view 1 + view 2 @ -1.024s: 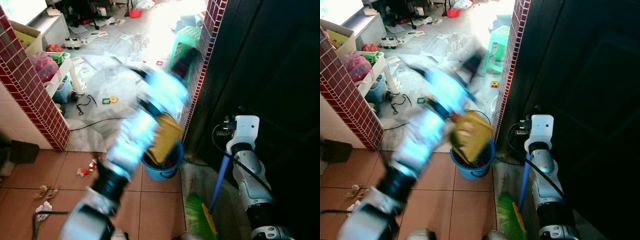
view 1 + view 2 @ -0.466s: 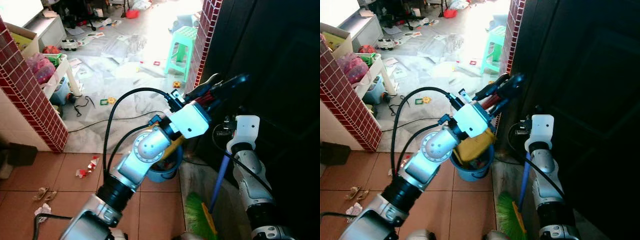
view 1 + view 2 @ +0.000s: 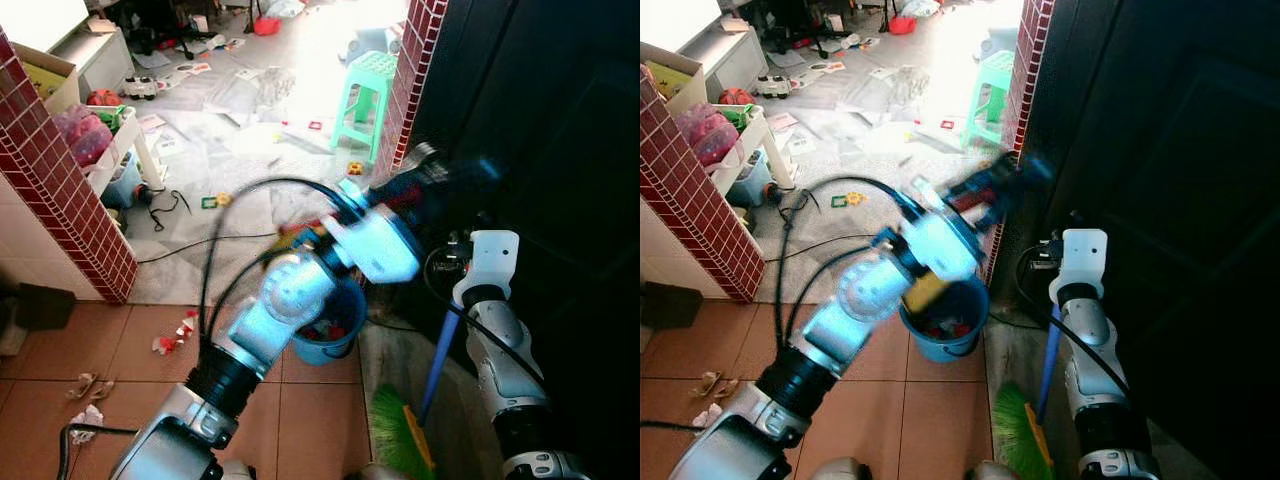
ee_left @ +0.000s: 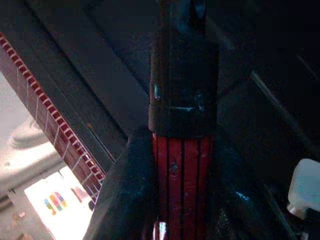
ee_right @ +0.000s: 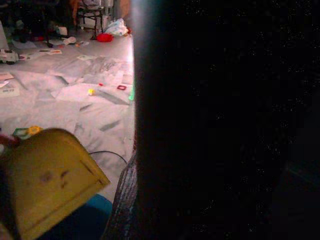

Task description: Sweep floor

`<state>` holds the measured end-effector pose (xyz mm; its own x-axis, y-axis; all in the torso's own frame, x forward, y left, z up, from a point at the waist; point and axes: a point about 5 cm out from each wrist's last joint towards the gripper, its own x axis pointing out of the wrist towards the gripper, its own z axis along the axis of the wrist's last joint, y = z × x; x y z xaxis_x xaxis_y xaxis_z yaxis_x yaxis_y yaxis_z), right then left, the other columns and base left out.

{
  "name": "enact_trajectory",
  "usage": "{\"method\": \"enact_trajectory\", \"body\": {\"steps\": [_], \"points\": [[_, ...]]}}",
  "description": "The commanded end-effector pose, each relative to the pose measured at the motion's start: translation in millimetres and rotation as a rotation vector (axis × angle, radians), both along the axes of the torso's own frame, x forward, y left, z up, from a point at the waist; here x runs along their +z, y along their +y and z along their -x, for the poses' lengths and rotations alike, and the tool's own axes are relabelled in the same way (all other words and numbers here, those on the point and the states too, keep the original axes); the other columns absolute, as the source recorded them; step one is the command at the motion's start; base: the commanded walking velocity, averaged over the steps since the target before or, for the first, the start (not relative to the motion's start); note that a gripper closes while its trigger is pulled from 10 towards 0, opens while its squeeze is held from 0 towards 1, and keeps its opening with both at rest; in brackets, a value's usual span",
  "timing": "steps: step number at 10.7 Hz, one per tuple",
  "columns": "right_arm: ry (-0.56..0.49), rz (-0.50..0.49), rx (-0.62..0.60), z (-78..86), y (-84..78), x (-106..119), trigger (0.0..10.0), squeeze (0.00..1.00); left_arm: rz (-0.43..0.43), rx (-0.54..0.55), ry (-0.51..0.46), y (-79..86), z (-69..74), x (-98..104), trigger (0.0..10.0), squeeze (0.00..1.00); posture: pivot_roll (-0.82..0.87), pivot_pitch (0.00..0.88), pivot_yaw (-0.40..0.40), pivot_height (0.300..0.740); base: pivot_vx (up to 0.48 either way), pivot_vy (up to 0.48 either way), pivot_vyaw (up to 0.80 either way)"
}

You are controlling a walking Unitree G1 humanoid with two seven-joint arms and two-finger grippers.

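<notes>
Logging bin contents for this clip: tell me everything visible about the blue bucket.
The blue bucket is a round, open-topped tub that looks like plastic, standing upright on the terracotta floor tiles at the foot of the red-tiled pillar. Small red and pale scraps lie inside. The left arm crosses in front of its far rim, and a yellow dustpan hangs over it. A green broom head lies apart, nearer the robot.

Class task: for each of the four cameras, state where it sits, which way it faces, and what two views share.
Left eye, right eye: on the head, looking down at a blue bucket; both silver arms show.
Left wrist: looks along the left gripper, which clamps a red handle.
Right wrist: low, facing the littered floor and a yellow dustpan.
Shared: the bucket, in the eye views and the right wrist view.
</notes>
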<state>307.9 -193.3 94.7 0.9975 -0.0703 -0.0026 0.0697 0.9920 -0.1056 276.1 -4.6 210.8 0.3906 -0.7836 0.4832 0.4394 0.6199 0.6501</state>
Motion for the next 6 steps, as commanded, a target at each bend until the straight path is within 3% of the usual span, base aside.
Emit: {"method": "enact_trajectory", "body": {"steps": [1, 3, 4, 6], "points": [[-0.025, 0.012, 0.0, -4.2, -0.9, 8, 10.0, 0.0, 0.017, -0.035, -0.16, -4.0, 9.2, 24, 10.0, 0.0, -0.08, 0.0, -0.026, 0.74, 0.0, 0.0, 0.0], [-0.024, 0.014, 0.003, -4.6, -0.8, 7, 10.0, 0.0, 0.063, 0.001, -0.156, 1.2, 3.5, 34, 10.0, 0.0, -0.08, 0.0, -0.028, 0.74, 0.0, 0.0, 0.0], [-0.024, 0.014, 0.004, -4.5, -0.8, 7, 10.0, 0.0, 0.158, 0.08, -0.135, 13.0, -6.5, 51, 10.0, 0.0, -0.08, 0.0, -0.028, 0.74, 0.0, 0.0, 0.0], [-0.023, 0.013, 0.003, -4.5, -0.8, 7, 10.0, 0.0, 0.35, 0.326, -0.135, 55.1, -31.9, 87, 10.0, 0.0, -0.08, 0.0, -0.028, 0.74, 0.0, 0.0, 0.0]]}}
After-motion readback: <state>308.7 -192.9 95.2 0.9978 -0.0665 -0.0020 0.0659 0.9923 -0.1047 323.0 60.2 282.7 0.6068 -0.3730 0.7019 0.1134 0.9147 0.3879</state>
